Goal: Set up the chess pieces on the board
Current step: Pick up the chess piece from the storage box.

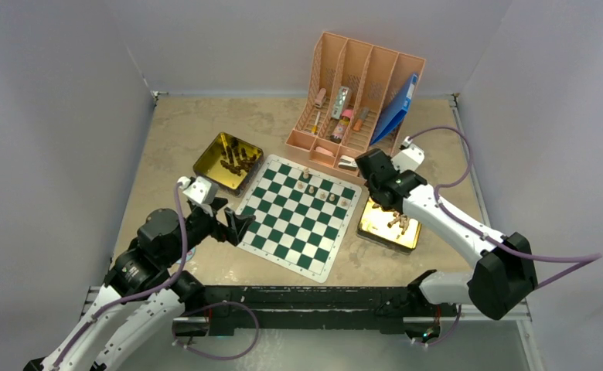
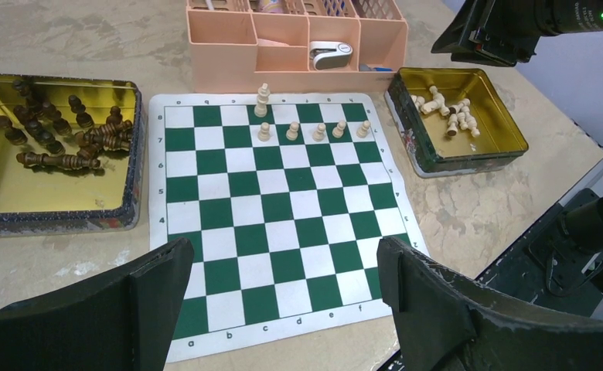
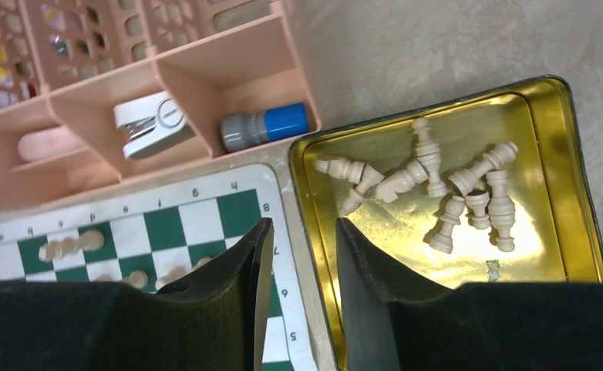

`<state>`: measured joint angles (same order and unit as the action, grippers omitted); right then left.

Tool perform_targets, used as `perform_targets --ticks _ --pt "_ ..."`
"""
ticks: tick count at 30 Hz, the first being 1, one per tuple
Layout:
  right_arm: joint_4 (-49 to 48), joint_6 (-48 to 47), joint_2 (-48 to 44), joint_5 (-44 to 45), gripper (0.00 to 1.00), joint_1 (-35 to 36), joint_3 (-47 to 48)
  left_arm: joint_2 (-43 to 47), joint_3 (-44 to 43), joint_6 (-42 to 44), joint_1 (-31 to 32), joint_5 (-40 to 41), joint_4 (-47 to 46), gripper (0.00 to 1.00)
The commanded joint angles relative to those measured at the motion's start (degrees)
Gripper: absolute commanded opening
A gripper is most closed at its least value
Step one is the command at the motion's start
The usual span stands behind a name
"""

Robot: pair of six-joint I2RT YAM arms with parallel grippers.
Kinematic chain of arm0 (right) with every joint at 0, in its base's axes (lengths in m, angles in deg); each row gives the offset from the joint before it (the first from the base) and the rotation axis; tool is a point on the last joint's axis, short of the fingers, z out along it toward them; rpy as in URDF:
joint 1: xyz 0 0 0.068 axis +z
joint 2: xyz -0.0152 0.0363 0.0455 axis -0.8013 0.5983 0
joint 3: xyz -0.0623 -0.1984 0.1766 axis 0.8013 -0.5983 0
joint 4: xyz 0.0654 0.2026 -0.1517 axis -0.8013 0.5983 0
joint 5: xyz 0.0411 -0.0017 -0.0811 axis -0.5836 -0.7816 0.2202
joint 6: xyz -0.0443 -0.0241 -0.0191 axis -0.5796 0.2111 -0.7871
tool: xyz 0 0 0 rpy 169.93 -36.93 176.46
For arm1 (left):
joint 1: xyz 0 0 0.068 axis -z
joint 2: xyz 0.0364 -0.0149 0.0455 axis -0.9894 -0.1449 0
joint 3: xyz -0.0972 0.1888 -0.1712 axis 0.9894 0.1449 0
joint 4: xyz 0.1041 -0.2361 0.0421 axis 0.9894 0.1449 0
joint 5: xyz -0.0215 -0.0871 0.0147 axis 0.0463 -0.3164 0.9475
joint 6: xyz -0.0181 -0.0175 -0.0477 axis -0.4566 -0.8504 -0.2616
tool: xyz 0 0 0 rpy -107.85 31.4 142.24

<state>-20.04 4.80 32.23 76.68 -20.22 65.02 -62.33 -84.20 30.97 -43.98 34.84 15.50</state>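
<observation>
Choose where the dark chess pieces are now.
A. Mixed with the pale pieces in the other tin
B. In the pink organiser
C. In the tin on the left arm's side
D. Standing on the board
C: the dark pieces all lie in the tin on the left arm's side of the board, and only pale pieces stand on the squares.

Green-white board [image 2: 275, 209] lying flat, seemingly six pale pieces [image 2: 292, 131] upright along far rows, dark pieces [image 2: 59, 135] toppled off-board
</observation>
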Motion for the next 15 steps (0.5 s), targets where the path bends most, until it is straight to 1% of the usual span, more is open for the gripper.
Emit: perform_targets --ticks 1,7,11,15 --pt "3.12 9.67 -1.57 6.92 0.39 -1.53 -1.92 0.48 0.06 1.13 0.19 -0.89 -2.30 0.89" --pt "-3.21 7.34 -2.39 -0.91 0.39 -7.41 -6.33 0.39 -0.02 1.31 0.19 -1.16 -2.27 0.89" --pt "-4.41 8.44 -1.40 -3.17 0.37 -9.69 -8.19 0.44 0.15 1.40 0.19 -1.47 -2.40 0.89" --pt "-6.73 10.83 -0.40 -8.20 0.31 -10.44 -10.22 0.45 0.15 1.49 0.19 -1.69 -2.40 0.89"
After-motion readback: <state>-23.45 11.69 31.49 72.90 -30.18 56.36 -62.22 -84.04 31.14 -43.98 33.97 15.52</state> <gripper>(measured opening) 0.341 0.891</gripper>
